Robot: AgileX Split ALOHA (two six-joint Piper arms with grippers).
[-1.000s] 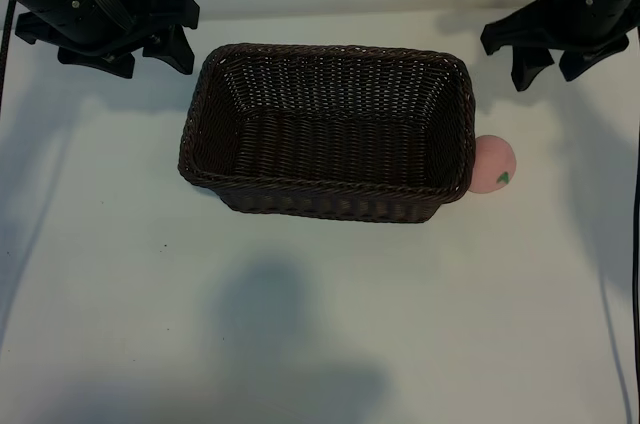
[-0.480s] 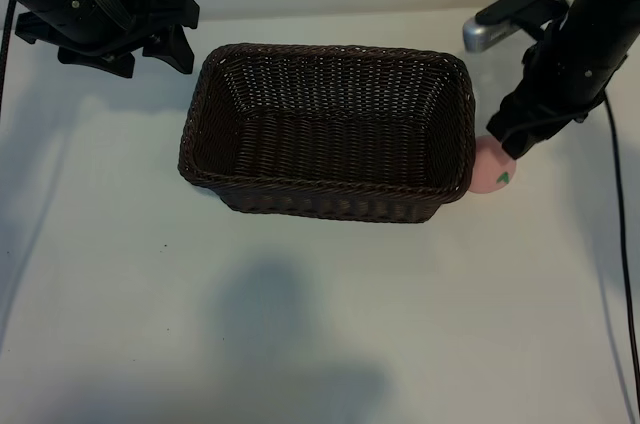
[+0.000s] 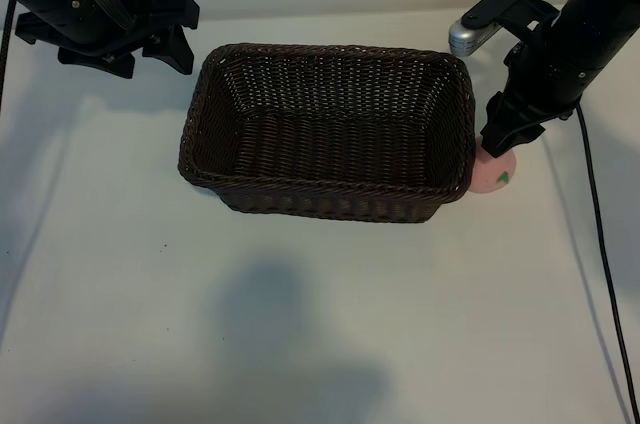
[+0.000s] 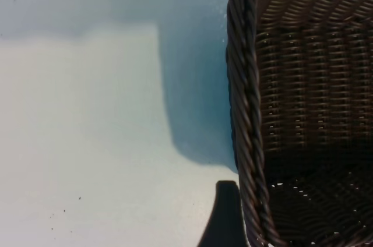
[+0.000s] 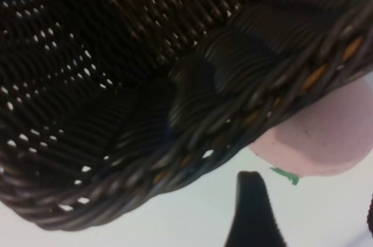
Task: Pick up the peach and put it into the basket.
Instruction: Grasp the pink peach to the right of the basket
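One camera looks steeply down on me from outside, facing both my arms, with the basket [image 3: 327,132] whole at the middle. My left wrist camera sits close beside the basket [image 4: 245,113], looking along its braided rim and the table [image 4: 87,113]. My right wrist camera is pressed nearer still to the basket's corner [image 5: 221,124], catching the peach [image 5: 326,136] just outside it. All three share the basket

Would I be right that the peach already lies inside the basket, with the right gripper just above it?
Not quite: the peach sits on the table, outside the basket, against its right end wall. The right gripper is indeed just above it. The exterior view shows this.
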